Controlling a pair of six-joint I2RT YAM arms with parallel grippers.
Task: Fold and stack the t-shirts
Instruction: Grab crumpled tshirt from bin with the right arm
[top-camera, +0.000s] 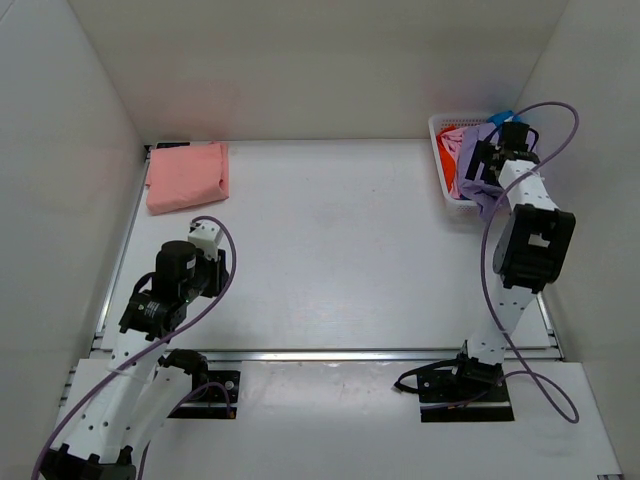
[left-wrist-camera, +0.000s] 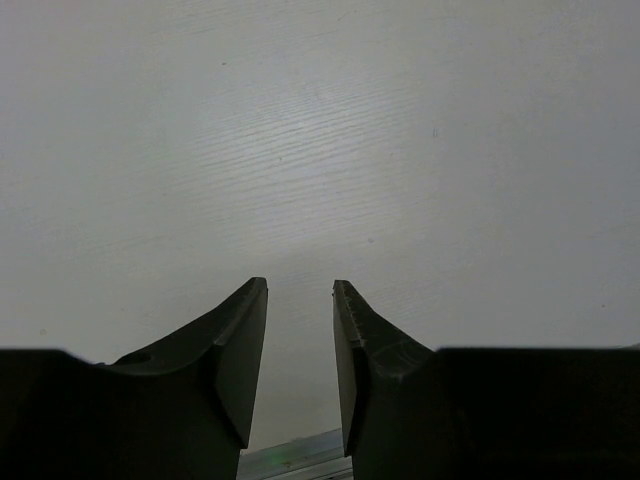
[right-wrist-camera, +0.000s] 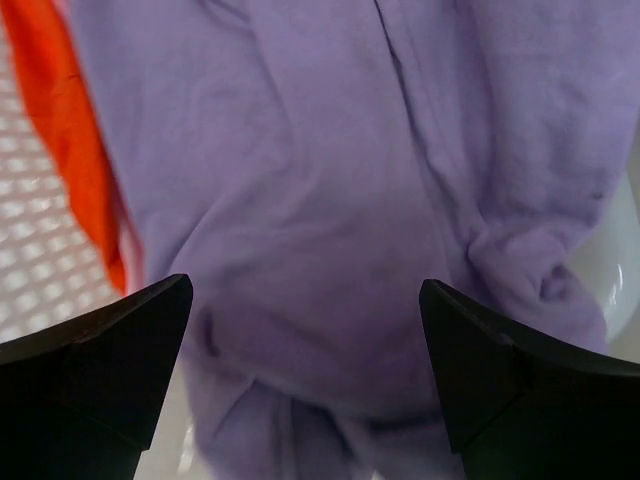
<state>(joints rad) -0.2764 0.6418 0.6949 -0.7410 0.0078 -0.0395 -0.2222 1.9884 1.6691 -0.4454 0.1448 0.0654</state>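
Note:
A salmon-pink t-shirt (top-camera: 186, 176) lies folded at the table's far left corner. The other t-shirts are heaped in the white lattice basket (top-camera: 441, 160) at the far right: a lavender one (top-camera: 470, 150) on top, with orange-red (top-camera: 449, 135), bright blue (top-camera: 501, 117) and pink (top-camera: 457, 188) cloth around it. My right gripper (top-camera: 487, 166) hangs over the basket. In the right wrist view it (right-wrist-camera: 305, 283) stands wide open just above the crumpled lavender shirt (right-wrist-camera: 330, 170), with orange-red cloth (right-wrist-camera: 75, 130) at the left. My left gripper (left-wrist-camera: 300, 282) is over bare table, its jaws partly apart and holding nothing.
The left arm (top-camera: 165, 285) sits at the near left, a short way in front of the folded shirt. White walls close in the table (top-camera: 330, 250) on three sides. A metal rail (left-wrist-camera: 300, 455) runs along the near edge. Purple cables loop beside both arms.

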